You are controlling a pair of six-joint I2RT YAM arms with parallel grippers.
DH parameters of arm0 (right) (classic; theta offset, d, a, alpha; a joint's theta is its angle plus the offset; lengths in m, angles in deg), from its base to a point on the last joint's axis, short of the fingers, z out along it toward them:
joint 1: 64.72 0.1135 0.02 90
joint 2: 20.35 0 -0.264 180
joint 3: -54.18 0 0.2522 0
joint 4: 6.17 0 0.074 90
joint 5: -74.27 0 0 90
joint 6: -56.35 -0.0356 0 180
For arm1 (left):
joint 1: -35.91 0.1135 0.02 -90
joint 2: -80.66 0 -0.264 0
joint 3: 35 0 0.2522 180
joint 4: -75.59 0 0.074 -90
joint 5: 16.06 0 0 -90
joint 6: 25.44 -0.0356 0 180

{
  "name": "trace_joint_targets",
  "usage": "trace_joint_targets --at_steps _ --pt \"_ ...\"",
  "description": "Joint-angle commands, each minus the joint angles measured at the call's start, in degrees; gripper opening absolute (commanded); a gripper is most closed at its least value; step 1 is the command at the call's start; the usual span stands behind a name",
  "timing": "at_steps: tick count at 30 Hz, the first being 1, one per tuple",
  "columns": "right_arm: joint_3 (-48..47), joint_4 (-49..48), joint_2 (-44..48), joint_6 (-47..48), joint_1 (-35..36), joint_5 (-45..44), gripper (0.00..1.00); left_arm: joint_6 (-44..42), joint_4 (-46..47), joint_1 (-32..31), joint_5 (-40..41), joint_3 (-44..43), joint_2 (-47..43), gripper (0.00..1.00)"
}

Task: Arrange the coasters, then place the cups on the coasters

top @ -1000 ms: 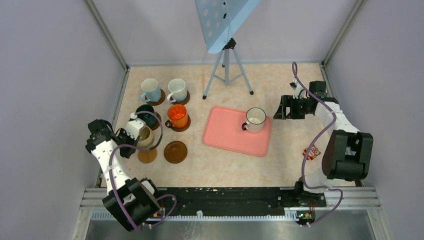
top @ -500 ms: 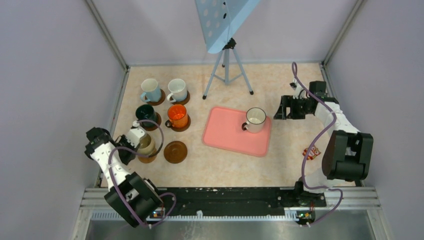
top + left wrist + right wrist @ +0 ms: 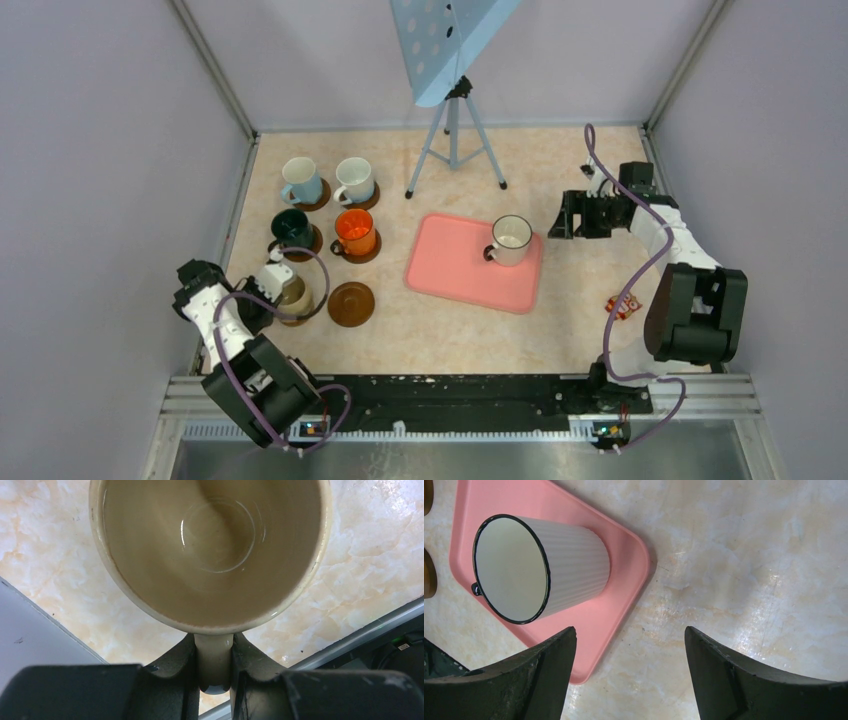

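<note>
My left gripper [image 3: 213, 652] is shut on the handle of the beige cup [image 3: 210, 550]. In the top view this cup [image 3: 293, 293] sits low at the front left, over the small tan coaster [image 3: 291, 319], of which only an edge shows. An empty brown coaster [image 3: 351, 303] lies just to its right. Behind them, a light blue cup, a white cup [image 3: 300, 180] [image 3: 354, 180], a dark green cup [image 3: 292, 228] and an orange cup [image 3: 354, 230] each stand on a coaster. A white dark-rimmed cup [image 3: 539, 567] stands on the pink tray [image 3: 609, 630]. My right gripper [image 3: 630, 645] is open and empty, just right of the tray.
A tripod [image 3: 455, 150] carrying a blue perforated panel stands at the back centre. A small red packet [image 3: 623, 305] lies near the right arm's base. Walls close in the left and right sides, and a metal rail runs along the near edge.
My left gripper has carried the beige cup toward the near edge and down over the tan coaster, which is now mostly covered. The right arm has not moved.
</note>
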Motion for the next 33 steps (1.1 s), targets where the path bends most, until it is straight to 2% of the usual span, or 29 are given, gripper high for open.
trace_joint_targets --at_steps 1,3,7,9,20,26,33 --pt "0.3 -0.7 1.9 0.1 -0.3 0.1 0.78 -1.5 2.9 0.4 -1.4 0.3 0.3 0.0" --pt "0.3 -0.7 1.9 0.0 -0.4 0.1 0.78 -1.8 3.5 0.4 -1.6 0.7 0.4 0.0" --pt "0.3 -0.5 2.0 0.0 -0.4 -0.1 0.78 -2.6 3.8 0.5 -1.4 1.2 0.2 0.25" --pt "0.3 -0.4 2.0 0.1 -0.4 -0.2 0.78 -3.4 3.6 0.5 -0.5 1.7 0.1 0.33" --pt "0.6 -0.9 1.8 -0.2 -0.4 0.0 0.78 -7.0 0.9 0.4 2.2 1.5 0.1 0.51" --pt "0.7 -1.3 1.7 -0.6 -0.4 0.3 0.78 -8.4 -1.1 0.4 4.4 -0.4 0.5 0.73" --pt "1.1 -2.3 1.2 -1.3 -0.4 1.1 0.78 -8.4 -8.7 0.4 2.9 -8.9 3.3 0.85"
